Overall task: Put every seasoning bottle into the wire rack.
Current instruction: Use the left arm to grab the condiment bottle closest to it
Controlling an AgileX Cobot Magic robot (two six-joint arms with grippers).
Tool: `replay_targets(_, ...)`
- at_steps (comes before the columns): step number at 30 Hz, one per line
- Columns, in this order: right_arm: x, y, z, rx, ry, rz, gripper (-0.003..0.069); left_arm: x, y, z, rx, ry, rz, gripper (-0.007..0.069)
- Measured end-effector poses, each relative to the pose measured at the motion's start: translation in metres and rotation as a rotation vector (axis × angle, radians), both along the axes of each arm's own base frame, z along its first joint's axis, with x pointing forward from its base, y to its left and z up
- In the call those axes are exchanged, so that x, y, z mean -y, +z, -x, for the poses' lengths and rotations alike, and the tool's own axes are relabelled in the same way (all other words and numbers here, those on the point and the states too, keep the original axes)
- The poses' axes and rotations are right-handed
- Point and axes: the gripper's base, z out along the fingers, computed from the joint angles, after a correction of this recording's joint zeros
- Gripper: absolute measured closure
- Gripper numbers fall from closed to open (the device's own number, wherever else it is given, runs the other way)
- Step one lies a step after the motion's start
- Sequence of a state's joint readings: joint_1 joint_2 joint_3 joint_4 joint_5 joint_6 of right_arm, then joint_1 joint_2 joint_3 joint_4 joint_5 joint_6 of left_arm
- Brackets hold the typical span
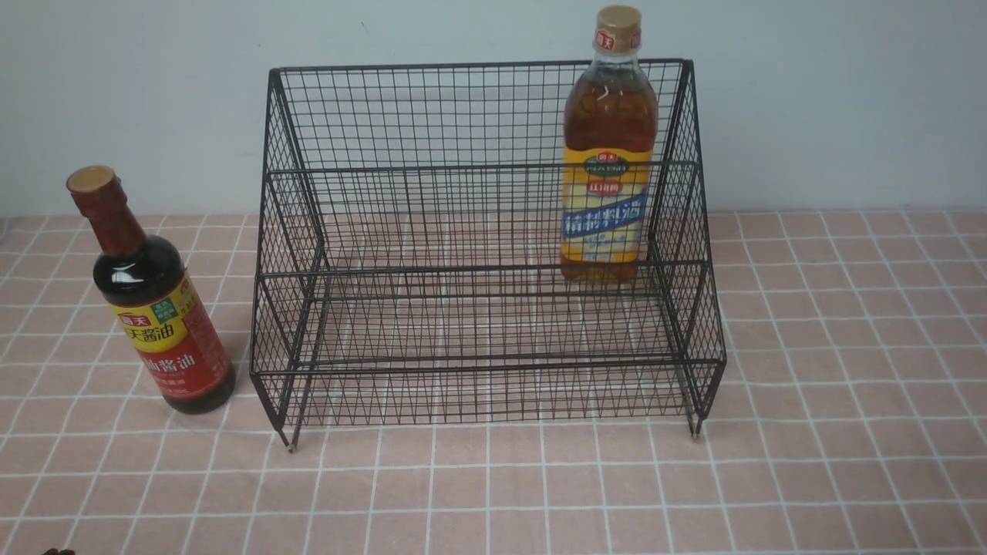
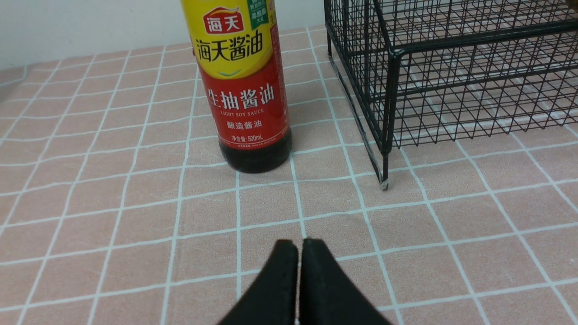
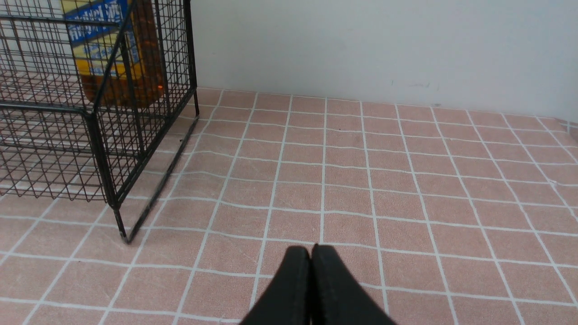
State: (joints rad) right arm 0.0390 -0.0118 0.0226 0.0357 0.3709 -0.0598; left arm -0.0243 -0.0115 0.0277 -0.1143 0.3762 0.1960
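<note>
The black wire rack [image 1: 478, 231] stands mid-table on its small feet. On its upper tier at the right, upright, is the amber seasoning bottle [image 1: 609, 146] with a yellow-blue label and tan cap, also seen through the mesh [image 3: 117, 49]. The dark soy-sauce bottle [image 1: 158, 308] stands on the cloth just left of the rack [image 2: 451, 67]; its red-yellow label [image 2: 239, 76] shows at the top of the left wrist view. My left gripper [image 2: 299, 243] hovers shut and empty a short way in front of that bottle. My right gripper [image 3: 310, 249] is shut and empty, right of the rack's corner [image 3: 108, 180].
A pink checked tablecloth [image 1: 833, 385] covers the table up to a pale wall [image 1: 833, 100] behind. The rack's lower tier [image 1: 478, 339] holds nothing. Only a small tip of my left gripper shows in the front view.
</note>
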Motion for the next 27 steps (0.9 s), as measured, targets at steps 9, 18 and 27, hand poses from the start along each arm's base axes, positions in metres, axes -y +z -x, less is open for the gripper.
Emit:
replay_targets(9, 0.0, 0.0, 0.0, 0.0, 0.0, 0.0, 0.0672, 0.0, 0.0, 0.0, 0.0, 0.0, -0.001, 0.0631)
replay_targets(18, 0.0, 0.0, 0.0, 0.0, 0.0, 0.0, 0.0672, 0.001, 0.017, -0.004, 0.183, 0.027, 0.18, 0.0631)
replay_targets(27, 0.0, 0.0, 0.0, -0.001, 0.0, 0.0, 0.0672, -0.012, 0.045, -0.002, 0.489, 0.165, 0.559, 0.0631)
